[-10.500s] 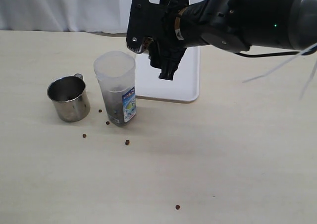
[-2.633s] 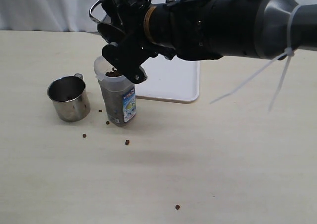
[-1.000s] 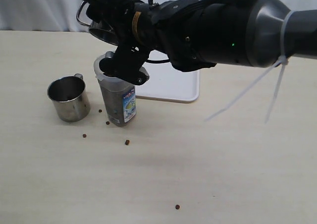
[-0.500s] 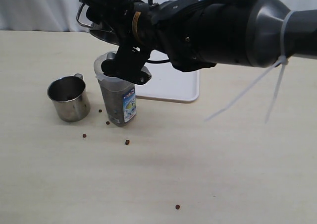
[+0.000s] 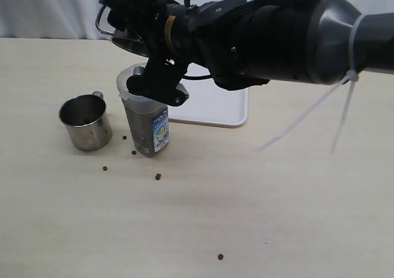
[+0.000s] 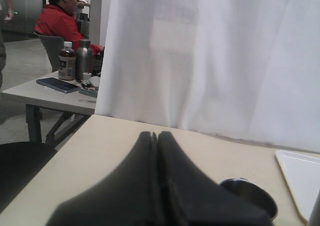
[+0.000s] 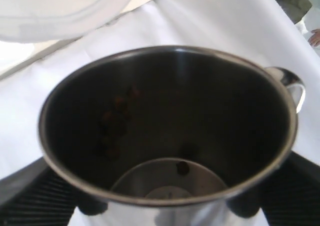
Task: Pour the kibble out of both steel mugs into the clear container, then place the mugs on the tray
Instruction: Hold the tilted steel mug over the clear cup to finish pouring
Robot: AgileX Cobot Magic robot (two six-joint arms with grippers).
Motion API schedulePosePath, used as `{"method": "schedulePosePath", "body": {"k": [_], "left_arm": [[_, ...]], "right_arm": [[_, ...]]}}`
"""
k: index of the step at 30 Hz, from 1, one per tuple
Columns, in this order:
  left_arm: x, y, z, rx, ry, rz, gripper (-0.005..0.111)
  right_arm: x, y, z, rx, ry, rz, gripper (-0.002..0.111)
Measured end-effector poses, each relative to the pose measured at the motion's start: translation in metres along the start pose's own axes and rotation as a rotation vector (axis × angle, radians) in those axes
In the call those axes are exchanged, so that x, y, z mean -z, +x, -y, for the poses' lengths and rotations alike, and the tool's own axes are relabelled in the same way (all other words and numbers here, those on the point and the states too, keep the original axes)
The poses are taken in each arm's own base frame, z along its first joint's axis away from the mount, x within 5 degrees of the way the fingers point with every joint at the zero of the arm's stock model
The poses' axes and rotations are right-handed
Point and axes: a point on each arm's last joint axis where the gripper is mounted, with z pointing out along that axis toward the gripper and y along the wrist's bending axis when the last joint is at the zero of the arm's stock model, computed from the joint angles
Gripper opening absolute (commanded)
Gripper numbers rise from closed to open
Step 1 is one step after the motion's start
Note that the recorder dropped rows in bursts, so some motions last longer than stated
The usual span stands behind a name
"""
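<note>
My right gripper [image 5: 145, 43] reaches across and is shut on a steel mug [image 5: 126, 27], held tipped with its mouth over the clear container [image 5: 146, 123]. Dark kibble [image 5: 139, 130] shows through the container's wall. In the right wrist view the mug [image 7: 165, 111] is almost empty, with one pellet [image 7: 183, 167] near its bottom, and the gripper [image 7: 165, 208] has fingers [image 7: 30, 198] on both sides of it. The other steel mug [image 5: 85, 123] stands left of the container. The white tray [image 5: 217, 109] lies behind. My left gripper [image 6: 156, 136] is shut on nothing, well away from that mug [image 6: 250, 195].
Loose pellets lie on the tabletop in front of the container [image 5: 158, 176], near the standing mug [image 5: 104, 168] and close to the front edge [image 5: 220, 256]. A white curtain [image 5: 49, 10] hangs behind the table. The right arm's bulk [image 5: 277, 41] spans over the tray.
Nothing has moved over the last second. Before that, the right arm brought the mug to the container and tipped it further over the opening.
</note>
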Motion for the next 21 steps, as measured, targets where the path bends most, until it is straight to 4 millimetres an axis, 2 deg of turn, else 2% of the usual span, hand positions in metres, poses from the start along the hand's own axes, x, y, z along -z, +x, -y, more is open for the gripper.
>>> {"method": "schedulePosePath", "body": {"k": [6,21], "left_arm": [[0.0000,0.0000,0.0000,0.000,0.000,0.000,0.000],[0.0000,0.0000,0.0000,0.000,0.000,0.000,0.000]], "right_arm": [[0.0004,-0.0057,-0.0085,0.011,-0.034,0.003,0.005],[0.0004,-0.0034,-0.0071,0.059,-0.033,-0.007,0.005]]}}
